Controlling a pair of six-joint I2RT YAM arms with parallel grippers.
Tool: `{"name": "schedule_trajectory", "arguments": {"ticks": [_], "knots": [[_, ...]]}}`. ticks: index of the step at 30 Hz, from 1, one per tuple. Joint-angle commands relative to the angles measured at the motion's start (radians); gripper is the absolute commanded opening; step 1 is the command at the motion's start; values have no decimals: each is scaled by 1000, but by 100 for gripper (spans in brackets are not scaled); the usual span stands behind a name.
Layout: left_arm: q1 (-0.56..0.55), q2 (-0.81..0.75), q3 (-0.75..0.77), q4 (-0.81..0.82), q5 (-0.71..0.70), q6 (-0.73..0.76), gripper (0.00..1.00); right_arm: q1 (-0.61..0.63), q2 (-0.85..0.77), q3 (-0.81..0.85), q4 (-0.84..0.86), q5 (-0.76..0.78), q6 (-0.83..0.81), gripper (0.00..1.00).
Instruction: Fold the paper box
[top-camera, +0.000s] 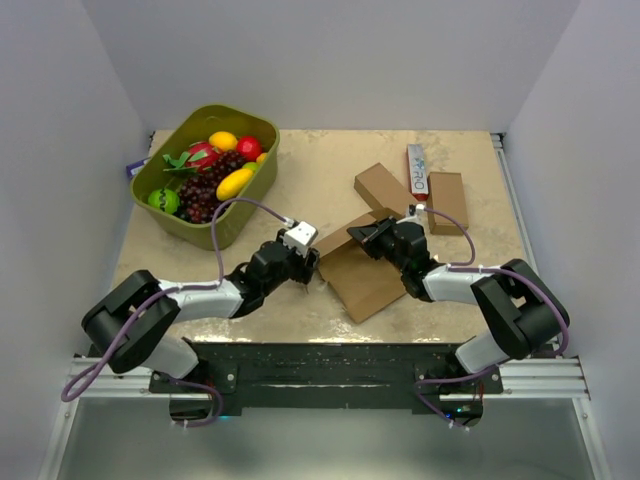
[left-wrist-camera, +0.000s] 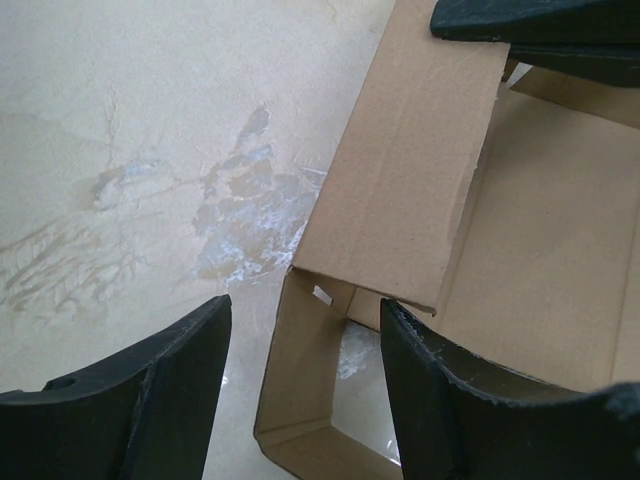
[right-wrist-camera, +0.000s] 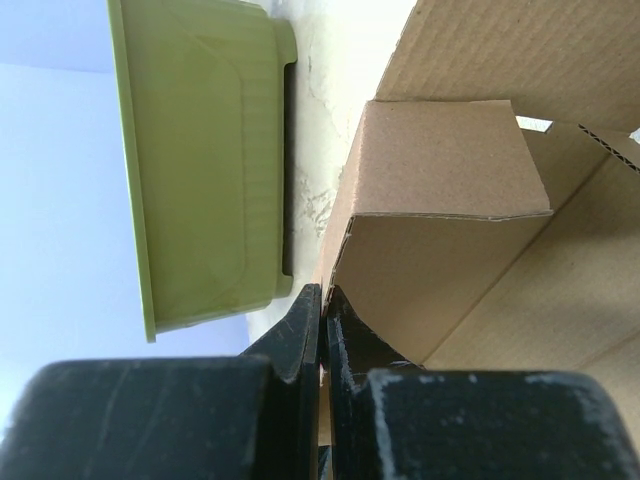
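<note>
The paper box (top-camera: 362, 275) lies partly unfolded in the middle of the table, brown and plain. In the left wrist view a long wall panel of the paper box (left-wrist-camera: 415, 170) stands up, and a small side flap (left-wrist-camera: 300, 390) sits between my open left fingers without being pinched. My left gripper (top-camera: 308, 262) (left-wrist-camera: 300, 395) is at the box's left corner. My right gripper (top-camera: 358, 236) (right-wrist-camera: 322, 310) is shut on the thin top edge of a standing wall of the paper box (right-wrist-camera: 450, 170). Its dark fingertips (left-wrist-camera: 540, 25) show at the top of the left wrist view.
A green bin (top-camera: 262, 165) (right-wrist-camera: 210, 170) holding toy fruit stands at the back left. Two plain brown boxes (top-camera: 383, 187) (top-camera: 447, 202) and a narrow white-and-red carton (top-camera: 418, 170) lie behind the paper box at the right. White walls close in on both sides.
</note>
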Motion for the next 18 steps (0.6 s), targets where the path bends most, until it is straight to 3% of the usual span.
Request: {"name": "schedule_trajectory", "arguments": {"ticks": [1, 7, 18], "knots": [[-14, 11, 27, 123, -17, -69, 66, -2, 2, -10, 35, -2, -6, 0], [-14, -28, 7, 97, -18, -64, 72, -2, -6, -13, 27, 2, -8, 0], [-12, -404, -147, -60, 49, -89, 87, -2, -27, -19, 12, 13, -12, 0]]}}
